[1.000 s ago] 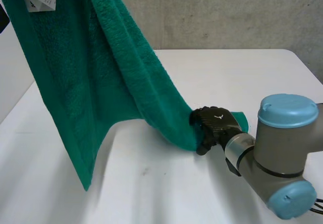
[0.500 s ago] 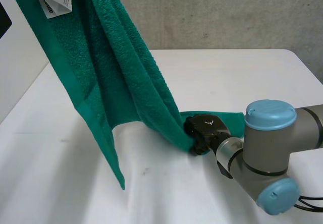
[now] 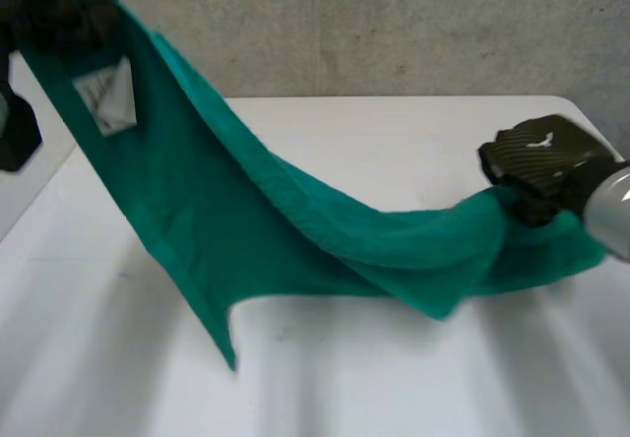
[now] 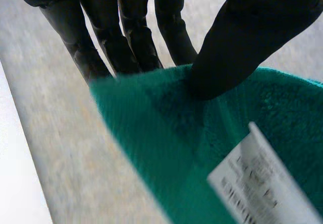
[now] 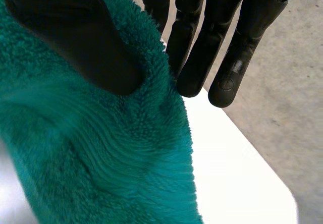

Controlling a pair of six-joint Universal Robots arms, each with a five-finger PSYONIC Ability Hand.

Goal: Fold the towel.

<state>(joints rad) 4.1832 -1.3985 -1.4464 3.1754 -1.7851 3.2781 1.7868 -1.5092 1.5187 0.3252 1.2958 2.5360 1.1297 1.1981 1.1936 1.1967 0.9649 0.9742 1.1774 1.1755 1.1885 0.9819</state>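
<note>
A green towel hangs stretched between my two hands above the white table. High at the far left, my left hand holds the corner that carries a white label. Its own wrist view shows the thumb pinching the towel against the fingers, close to the label. My right hand is raised at the right, shut on the towel's other end. There the thumb presses the pile of the towel against the fingers. One loose corner hangs down to the table near the front.
A grey wall rises behind the table's far edge. The table's right rear corner is rounded and lies just behind my right hand.
My right hand has closed on the towel, risen off the table and swung right, pulling it out. The towel, steep and bunched before, now spans between both hands.
</note>
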